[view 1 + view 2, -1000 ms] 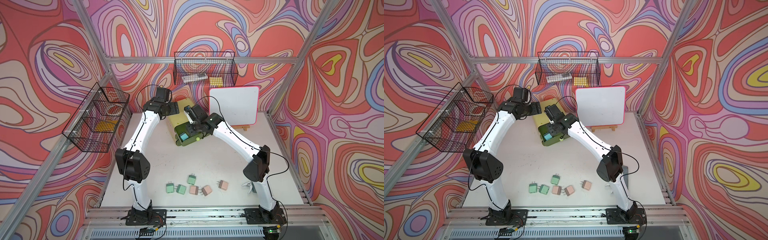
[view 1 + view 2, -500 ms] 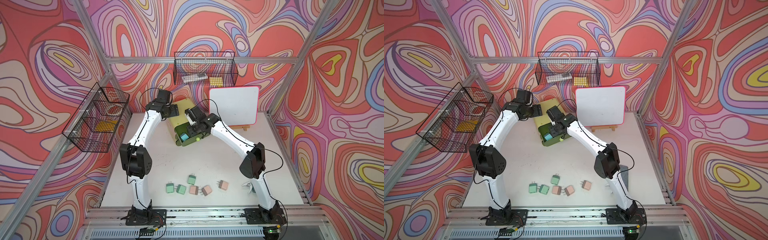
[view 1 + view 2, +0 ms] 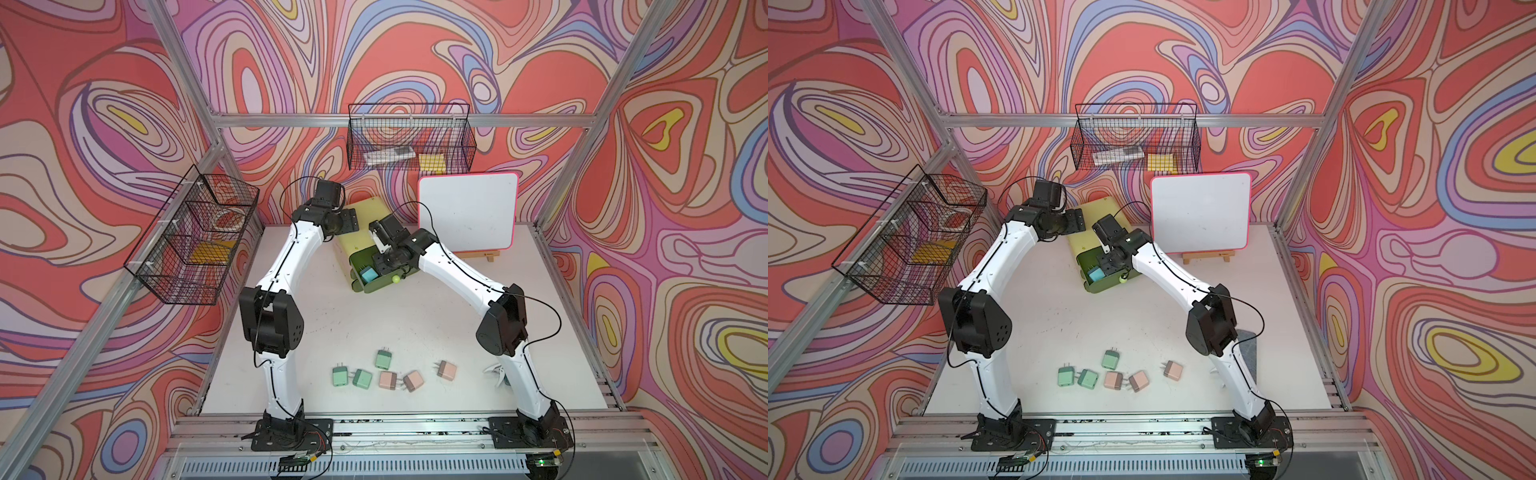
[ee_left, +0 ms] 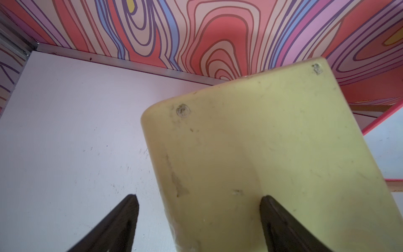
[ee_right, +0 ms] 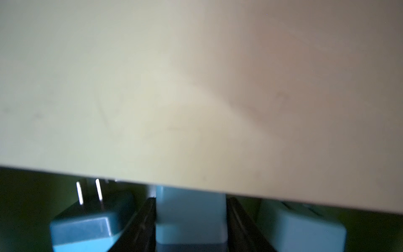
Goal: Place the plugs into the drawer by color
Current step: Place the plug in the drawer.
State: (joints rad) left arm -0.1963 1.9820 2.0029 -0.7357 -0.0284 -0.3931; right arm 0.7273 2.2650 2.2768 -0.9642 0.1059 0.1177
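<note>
Whiteboard [image 3: 467, 214] stands just beside drawer [image 3: 366, 211]; basket [image 3: 411, 143] behind.

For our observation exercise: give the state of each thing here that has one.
drawer: pulled open, teal plugs inside.
left gripper: fingers apart, astride the chest edge.
right gripper: fingers flank a teal plug; grip unclear.
green plugs, beige plugs: loose on the table.

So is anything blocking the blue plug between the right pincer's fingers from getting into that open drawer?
Nothing visible does. The blue plug at the right pincer is already inside the open drawer, with a second blue plug and a third blue plug flanking it.
</note>
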